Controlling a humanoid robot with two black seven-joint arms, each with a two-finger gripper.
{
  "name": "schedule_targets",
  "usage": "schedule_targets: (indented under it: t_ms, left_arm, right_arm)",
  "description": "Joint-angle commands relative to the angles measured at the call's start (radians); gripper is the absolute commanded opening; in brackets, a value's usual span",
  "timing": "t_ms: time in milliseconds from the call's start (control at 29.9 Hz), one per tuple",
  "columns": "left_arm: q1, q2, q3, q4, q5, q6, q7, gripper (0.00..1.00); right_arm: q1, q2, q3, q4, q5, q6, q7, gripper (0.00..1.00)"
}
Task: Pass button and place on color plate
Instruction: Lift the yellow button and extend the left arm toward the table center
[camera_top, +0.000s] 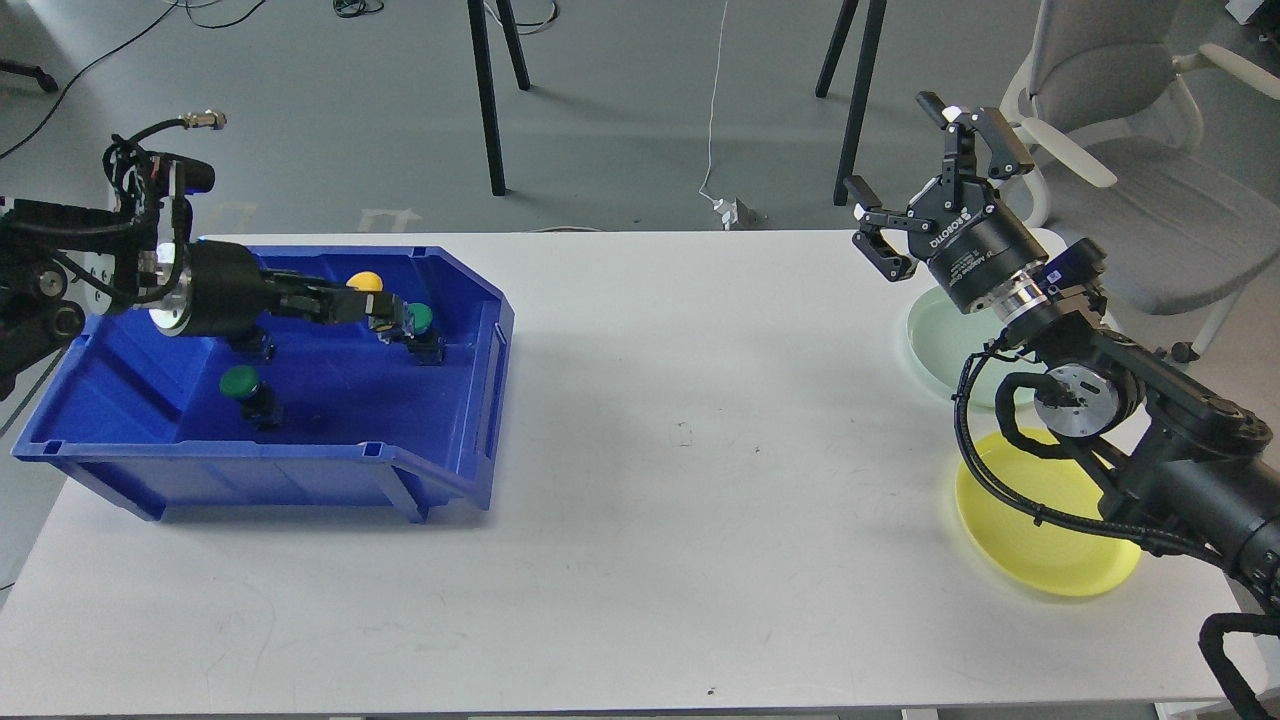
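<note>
My left gripper (375, 305) is shut on a yellow button (364, 283) and holds it up above the blue bin (455, 400). Two green buttons stay in the bin, one (419, 320) just right of the gripper and one (241, 383) at the bin's left. My right gripper (930, 165) is open and empty, raised over the table's far right. A yellow plate (1040, 520) lies at the right under my right arm. A pale green plate (940, 345) lies just behind it.
The white table (680, 480) spans the view. An office chair (1130, 150) stands behind the right corner. Black stand legs (487, 100) rise beyond the far edge.
</note>
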Motion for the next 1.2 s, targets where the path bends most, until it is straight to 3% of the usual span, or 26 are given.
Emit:
schedule_targets:
  t_ms: [0,134,234,401,568,869,1036,1170]
  left_arm:
    - [0.009,0.062,-0.144,-0.132,-0.125,-0.002,0.000,0.08]
    - [0.010,0.057,-0.262,-0.229,-0.382,-0.002,0.000,0.09]
    - [0.010,-0.020,-0.291,-0.264,-0.524,-0.002,0.000,0.09]
    - [0.047,-0.253,-0.290,-0.188,-0.605,-0.002,0.000,0.09]
    - [0.128,-0.413,-0.279,-0.102,-0.590,-0.002,0.000,0.10]
    - [0.193,-0.482,-0.281,-0.052,-0.535,-0.002,0.000,0.10]
    - [0.193,-0.486,-0.282,-0.051,-0.535,-0.002,0.000,0.10]
    - [0.194,-0.487,-0.284,-0.049,-0.536,-0.002,0.000,0.10]
  right_arm:
    - [0.001,-0.001,0.009,0.003,0.000,0.000,0.000,0.99]
    - [-0.002,-0.043,0.027,0.022,0.005,0.000,0.000,0.99]
    - [-0.012,-0.063,0.050,0.046,0.014,0.000,0.000,0.99]
    - [-0.026,-0.099,0.064,0.062,0.014,0.000,0.000,0.99]
    - [-0.083,-0.219,0.024,0.232,-0.006,0.000,0.000,0.99]
    - [-0.126,-0.417,-0.080,0.552,-0.084,0.000,0.000,0.99]
    - [-0.150,-0.394,-0.091,0.570,-0.124,0.000,0.000,0.99]
    - [-0.154,-0.296,-0.126,0.557,-0.127,0.000,0.000,0.98]
